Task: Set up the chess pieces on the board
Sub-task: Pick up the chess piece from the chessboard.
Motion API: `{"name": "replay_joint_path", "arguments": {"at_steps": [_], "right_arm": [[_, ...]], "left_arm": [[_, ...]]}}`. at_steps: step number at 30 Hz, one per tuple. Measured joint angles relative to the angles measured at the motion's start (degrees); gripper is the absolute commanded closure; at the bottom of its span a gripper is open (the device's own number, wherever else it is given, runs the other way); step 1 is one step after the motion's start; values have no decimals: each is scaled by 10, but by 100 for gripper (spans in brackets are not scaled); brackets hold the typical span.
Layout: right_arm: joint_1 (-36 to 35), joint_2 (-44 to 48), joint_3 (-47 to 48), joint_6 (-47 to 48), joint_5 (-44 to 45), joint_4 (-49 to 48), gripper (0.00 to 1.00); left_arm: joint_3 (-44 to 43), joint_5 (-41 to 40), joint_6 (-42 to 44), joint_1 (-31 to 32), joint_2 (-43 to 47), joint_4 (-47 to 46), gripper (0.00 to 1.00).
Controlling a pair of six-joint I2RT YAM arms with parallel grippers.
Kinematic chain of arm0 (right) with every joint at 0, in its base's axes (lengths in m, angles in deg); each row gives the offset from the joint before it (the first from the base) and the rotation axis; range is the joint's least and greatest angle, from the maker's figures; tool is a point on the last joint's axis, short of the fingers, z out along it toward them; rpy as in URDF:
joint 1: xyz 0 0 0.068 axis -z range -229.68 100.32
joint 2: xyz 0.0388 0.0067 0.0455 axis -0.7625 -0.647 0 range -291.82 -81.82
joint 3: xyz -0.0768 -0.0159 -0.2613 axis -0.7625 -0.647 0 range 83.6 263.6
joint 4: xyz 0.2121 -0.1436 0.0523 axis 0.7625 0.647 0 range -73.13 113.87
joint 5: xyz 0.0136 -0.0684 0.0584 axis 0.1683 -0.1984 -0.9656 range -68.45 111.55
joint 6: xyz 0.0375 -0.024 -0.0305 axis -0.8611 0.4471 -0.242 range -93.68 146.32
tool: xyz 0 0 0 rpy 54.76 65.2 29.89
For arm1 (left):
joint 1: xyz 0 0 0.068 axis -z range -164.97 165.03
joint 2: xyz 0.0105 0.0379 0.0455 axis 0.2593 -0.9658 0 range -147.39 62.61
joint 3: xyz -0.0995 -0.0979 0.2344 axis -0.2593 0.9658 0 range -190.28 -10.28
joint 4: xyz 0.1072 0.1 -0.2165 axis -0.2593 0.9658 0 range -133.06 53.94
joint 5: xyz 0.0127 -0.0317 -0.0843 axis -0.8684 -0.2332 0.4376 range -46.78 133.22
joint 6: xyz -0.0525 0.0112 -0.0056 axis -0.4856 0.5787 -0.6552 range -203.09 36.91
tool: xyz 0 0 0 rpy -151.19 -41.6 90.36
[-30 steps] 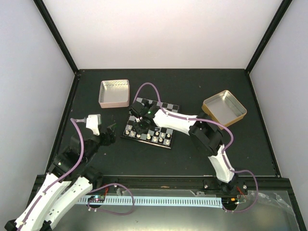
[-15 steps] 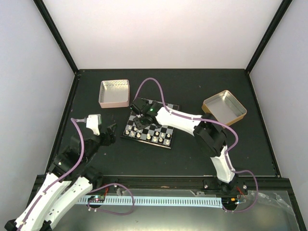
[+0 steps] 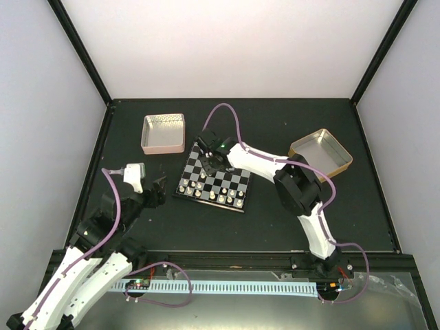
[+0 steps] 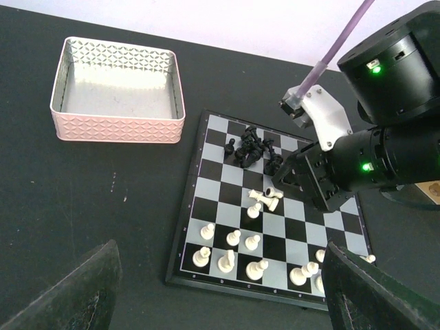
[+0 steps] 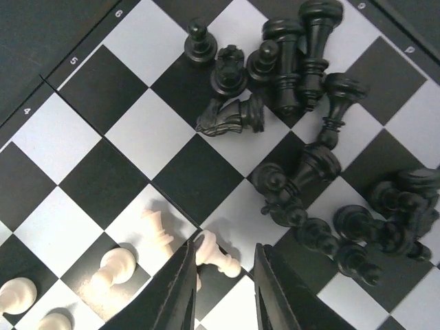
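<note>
The board (image 4: 206, 206) lies in the middle of the table, small in the top view as the board (image 3: 235, 181). Black chess pieces (image 5: 302, 62) lie heaped on its far squares, the same black heap (image 4: 251, 146) showing in the left wrist view. White pieces (image 4: 234, 251) stand along the near rows. Two white pieces (image 4: 265, 198) lie toppled mid-board. My right gripper (image 5: 223, 251) hangs over them, open, with a fallen white pawn (image 5: 220, 260) between its fingers, against the left one. My left gripper (image 4: 220, 247) is wide open and empty, left of the board, also seen from above as the left gripper (image 3: 155, 185).
A pink tin (image 4: 117, 89) stands empty beyond the board's left corner. A gold tin (image 3: 320, 154) sits at the right. The right arm stretches across the board's far right part.
The right gripper has moved from the board's near-left squares toward its far middle, above the toppled white pieces. The left arm has stayed still.
</note>
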Motion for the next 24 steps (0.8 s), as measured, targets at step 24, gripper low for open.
{"name": "replay_joint_path", "arguments": {"at_steps": [24], "right_arm": [[-3,-28,11,34,-54,0,81]], "left_arm": [[0,0,-1,0,-7,0,19]]}}
